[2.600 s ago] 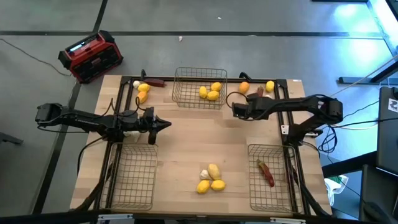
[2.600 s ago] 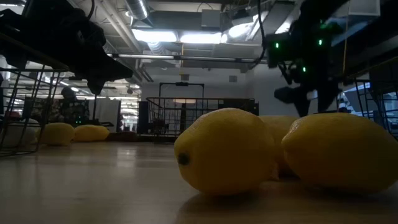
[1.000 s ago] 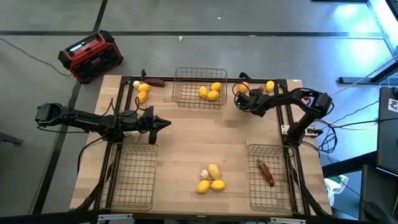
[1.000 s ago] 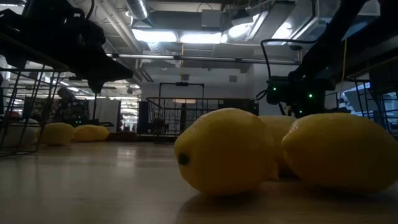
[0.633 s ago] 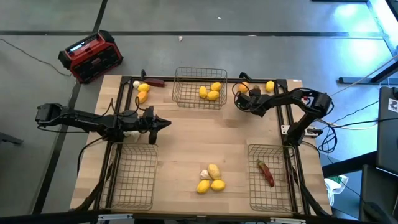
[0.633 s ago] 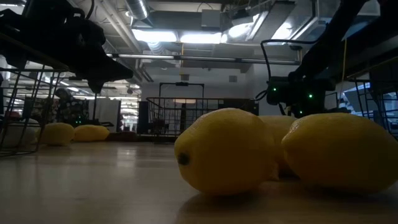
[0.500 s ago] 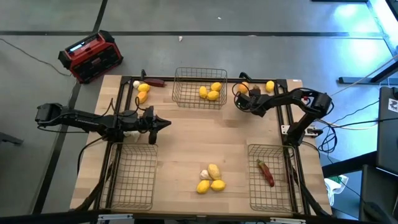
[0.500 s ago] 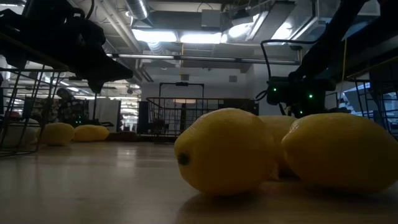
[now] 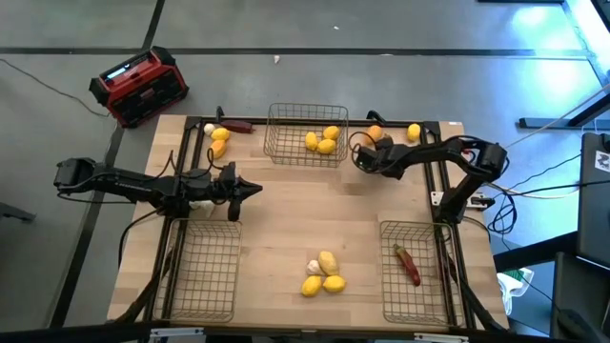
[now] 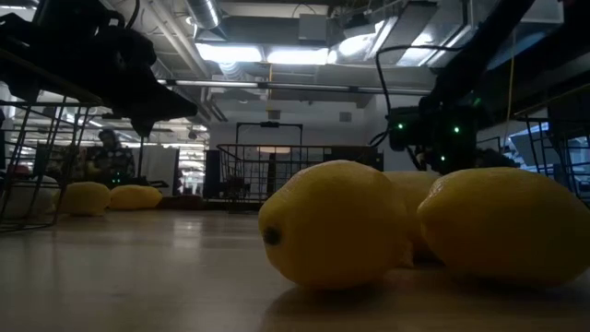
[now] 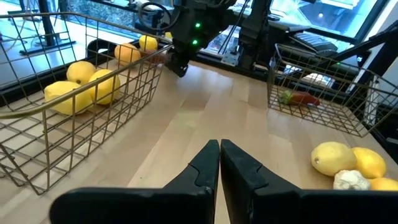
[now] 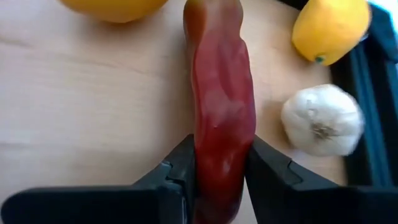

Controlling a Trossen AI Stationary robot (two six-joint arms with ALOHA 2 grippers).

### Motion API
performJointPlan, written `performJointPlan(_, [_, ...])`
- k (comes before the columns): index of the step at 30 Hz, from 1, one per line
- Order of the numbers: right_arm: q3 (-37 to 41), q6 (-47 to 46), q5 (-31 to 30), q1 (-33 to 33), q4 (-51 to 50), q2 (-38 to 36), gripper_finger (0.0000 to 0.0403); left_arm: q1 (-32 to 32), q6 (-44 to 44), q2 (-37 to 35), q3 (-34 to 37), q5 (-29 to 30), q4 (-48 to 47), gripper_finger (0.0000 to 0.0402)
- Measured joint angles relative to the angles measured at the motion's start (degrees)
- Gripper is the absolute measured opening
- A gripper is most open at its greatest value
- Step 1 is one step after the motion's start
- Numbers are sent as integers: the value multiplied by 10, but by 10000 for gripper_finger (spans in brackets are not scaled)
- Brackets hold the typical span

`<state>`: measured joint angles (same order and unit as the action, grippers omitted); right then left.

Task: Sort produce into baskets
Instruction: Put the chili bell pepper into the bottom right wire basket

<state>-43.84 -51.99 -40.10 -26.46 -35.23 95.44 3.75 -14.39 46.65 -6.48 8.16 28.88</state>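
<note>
We find the left arm extended level from the table's left edge toward its middle, its wrist in line with the forearm. The left gripper (image 9: 255, 190) points toward the table's centre, and in the left wrist view its fingers (image 11: 205, 163) are pressed flat together with nothing between them. The right arm rises from its base at the table's right edge, bends at the elbow and reaches toward the far edge of the table. The right gripper (image 9: 358, 157) sits low there; in the right wrist view its fingers (image 12: 181, 163) are clamped on either side of a dark red chili (image 12: 219, 118).
</note>
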Motion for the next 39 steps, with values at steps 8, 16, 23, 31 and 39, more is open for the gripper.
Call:
performJointPlan(8, [-95,0,-20,48,-168,0,108,0,-5,0,0,0,0,13])
performJointPlan(16, [-208,-27,-43,106,-340,0,108,0,-4,0,0,0,-1,13])
performJointPlan(23, [-294,-65,-58,166,-481,-10,108,0,-4,0,0,0,-5,13])
performJointPlan(31, [-316,-86,-11,264,-523,-92,108,0,-5,0,0,0,-12,13])
performJointPlan(39, [-316,-169,74,381,-535,-176,108,0,-5,0,0,0,-11,13])
